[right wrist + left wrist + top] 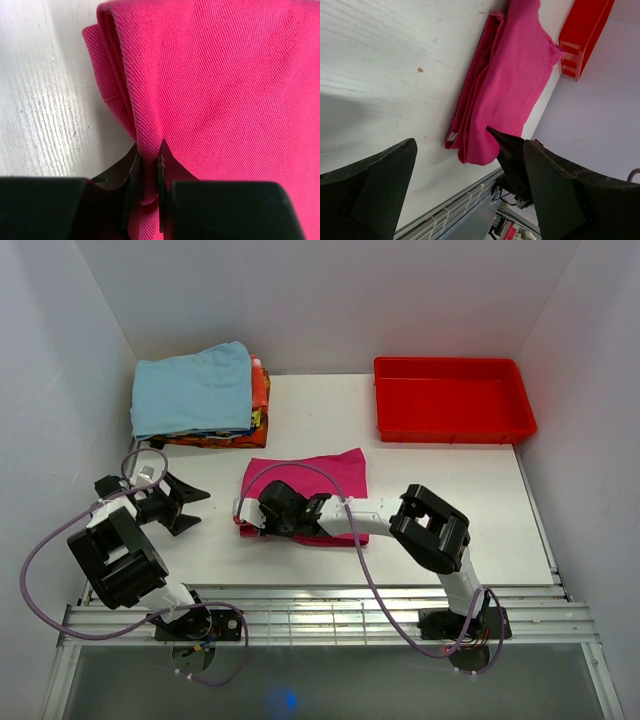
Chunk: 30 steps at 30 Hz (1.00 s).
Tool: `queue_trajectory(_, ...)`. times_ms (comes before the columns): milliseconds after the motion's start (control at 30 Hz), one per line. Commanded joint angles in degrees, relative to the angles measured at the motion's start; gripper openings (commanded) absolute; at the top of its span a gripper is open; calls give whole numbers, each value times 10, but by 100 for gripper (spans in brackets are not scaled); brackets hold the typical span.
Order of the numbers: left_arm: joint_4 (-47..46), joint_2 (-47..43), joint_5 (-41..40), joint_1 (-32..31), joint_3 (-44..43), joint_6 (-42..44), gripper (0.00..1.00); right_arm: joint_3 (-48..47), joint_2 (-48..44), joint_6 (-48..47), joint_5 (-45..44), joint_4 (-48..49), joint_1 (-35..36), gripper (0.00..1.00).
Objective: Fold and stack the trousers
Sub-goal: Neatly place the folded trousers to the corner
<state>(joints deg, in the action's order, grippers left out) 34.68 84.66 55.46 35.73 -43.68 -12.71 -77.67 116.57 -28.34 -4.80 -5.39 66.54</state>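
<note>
The magenta-pink trousers (325, 480) lie folded into a small rectangle in the middle of the table. They also show in the left wrist view (510, 85) and fill the right wrist view (230, 85). My right gripper (250, 516) is at the fold's near left corner, shut on a pinch of the trousers' edge (148, 165). My left gripper (190, 508) is open and empty, a little left of the trousers, its fingers (375, 190) wide apart above bare table.
A stack of folded clothes topped by a light blue cloth (195, 390) sits at the back left. A red plastic tray (452, 400) stands at the back right. White walls close in the table on three sides.
</note>
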Motion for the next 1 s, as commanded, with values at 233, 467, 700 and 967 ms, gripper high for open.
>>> queue_trajectory(233, -83, 24, -83, -119, 27, -116, 98, -88, -3, 136, 181, -5, -89, 8)
queue_trajectory(467, -238, -34, -105, -185, 63, -240, 98, -76, -8, 156, 208, 1, -90, 8)
queue_trajectory(700, -282, -54, -106, -198, 76, -304, 98, -62, -8, 171, 215, 17, -92, 8)
queue_trajectory(967, -302, -20, -130, -252, 77, -331, 98, -77, 3, 171, 210, 21, -92, 8)
